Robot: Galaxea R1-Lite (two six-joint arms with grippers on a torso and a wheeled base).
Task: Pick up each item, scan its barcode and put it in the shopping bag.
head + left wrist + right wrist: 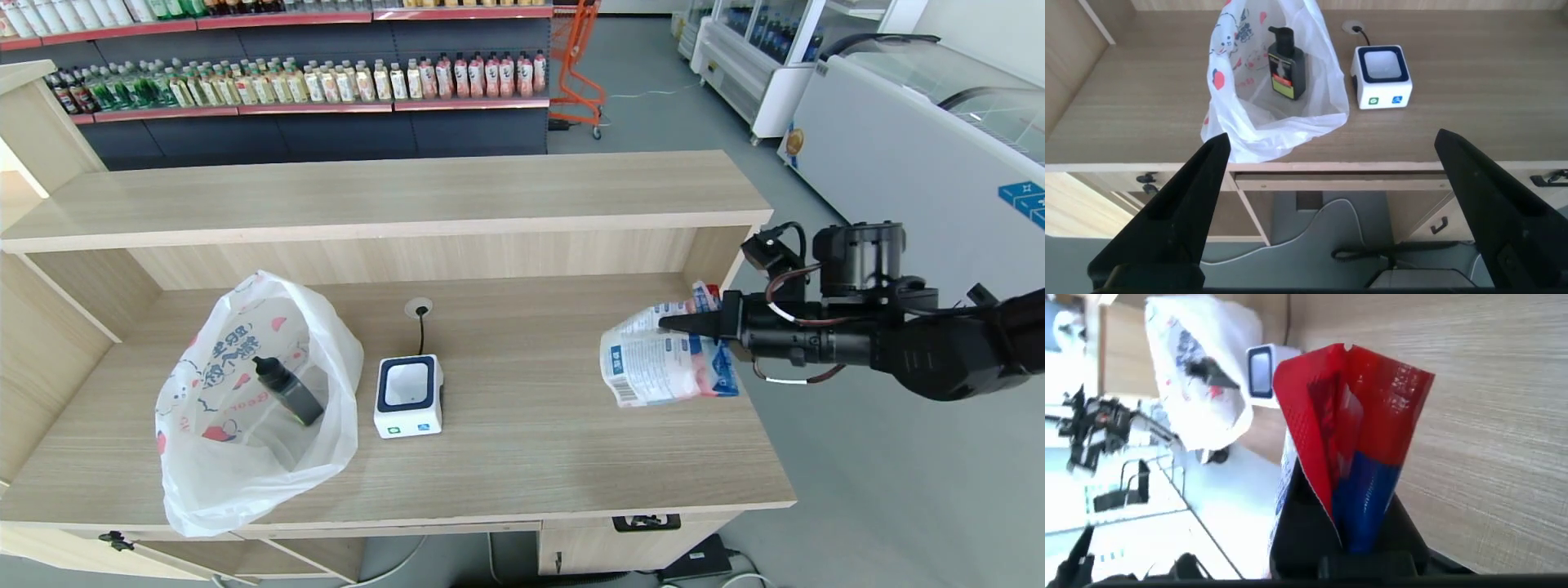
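Pouch (653,367), clamped tight in the right pincer (665,323) above the table's (531,457) right end, lies lengthwise toward the scanner (408,396) on its left, with the shopping bag (204,465) farther left

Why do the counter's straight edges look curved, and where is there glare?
Head view: the counter looks bowed, likely wide-angle lens distortion, and light glares on the freezer lid. Right wrist view: the background beyond the shopping bag is washed out white; the pouch looms near the lens. Left wrist view: the left claw shows as dark shapes.
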